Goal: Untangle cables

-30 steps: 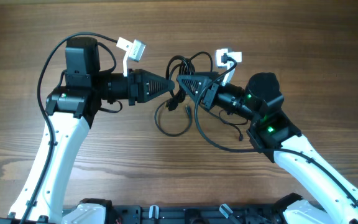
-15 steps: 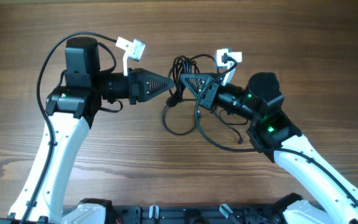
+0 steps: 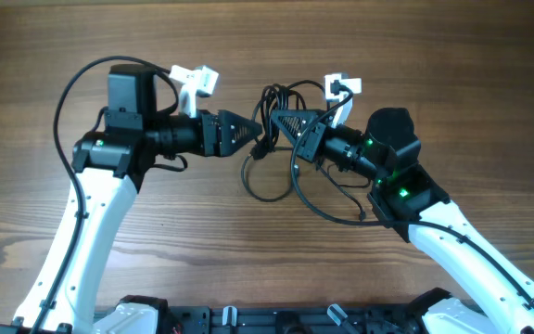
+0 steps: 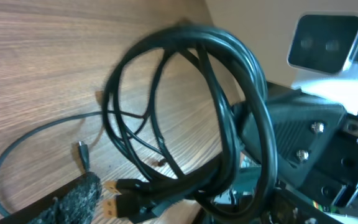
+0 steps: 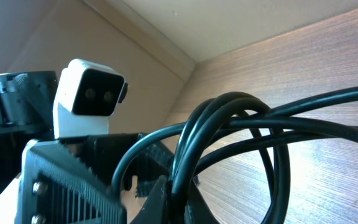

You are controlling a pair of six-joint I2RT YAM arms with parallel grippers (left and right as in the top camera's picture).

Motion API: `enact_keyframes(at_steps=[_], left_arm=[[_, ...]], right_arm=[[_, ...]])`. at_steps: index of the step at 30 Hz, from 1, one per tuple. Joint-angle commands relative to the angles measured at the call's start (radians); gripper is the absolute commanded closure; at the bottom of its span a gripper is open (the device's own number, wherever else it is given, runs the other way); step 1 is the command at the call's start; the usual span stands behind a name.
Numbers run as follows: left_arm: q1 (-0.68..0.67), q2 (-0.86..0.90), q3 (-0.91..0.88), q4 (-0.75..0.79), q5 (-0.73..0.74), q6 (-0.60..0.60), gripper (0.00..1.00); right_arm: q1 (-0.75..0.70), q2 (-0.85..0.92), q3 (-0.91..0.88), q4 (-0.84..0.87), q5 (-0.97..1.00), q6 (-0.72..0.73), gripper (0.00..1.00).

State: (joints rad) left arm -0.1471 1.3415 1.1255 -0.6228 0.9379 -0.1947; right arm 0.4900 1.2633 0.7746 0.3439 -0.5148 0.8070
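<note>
Now, left fingers [image 4: 73,196]: spread apart, holding nothing, tips just beside the cables [image 4: 247,62]
right fingers [image 3: 290,122]: closed on the bunched loops of the cables
cables: tangled between both arms, lifted at the right fingers, one loop trailing on the counter [image 3: 184,250]

cables [image 3: 274,93]: black | table [image 3: 452,65]: brown, streaky wood grain | arms [image 3: 82,241]: white with black joints
</note>
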Motion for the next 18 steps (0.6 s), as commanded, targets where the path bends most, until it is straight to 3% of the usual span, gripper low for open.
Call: enact_keyframes(at_steps=[1, 4, 15, 18], left_arm=[[-0.063, -0.019, 0.004, 0.001, -0.016, 0.100, 0.21], [-0.112, -0.019, 0.004, 0.002, -0.058, 0.161, 0.22], [-0.196, -0.019, 0.004, 0.002, -0.414, 0.161, 0.37], [-0.196, -0.019, 0.004, 0.006, -0.415, 0.161, 0.40]], right_arm=[[0.000, -0.010, 0.009, 0.003, 0.056, 0.030, 0.96], [0.000, -0.010, 0.009, 0.003, 0.081, 0.063, 0.96], [0.000, -0.010, 0.009, -0.014, 0.096, 0.117, 0.96], [0.000, -0.010, 0.009, -0.040, 0.097, 0.116, 0.96]])
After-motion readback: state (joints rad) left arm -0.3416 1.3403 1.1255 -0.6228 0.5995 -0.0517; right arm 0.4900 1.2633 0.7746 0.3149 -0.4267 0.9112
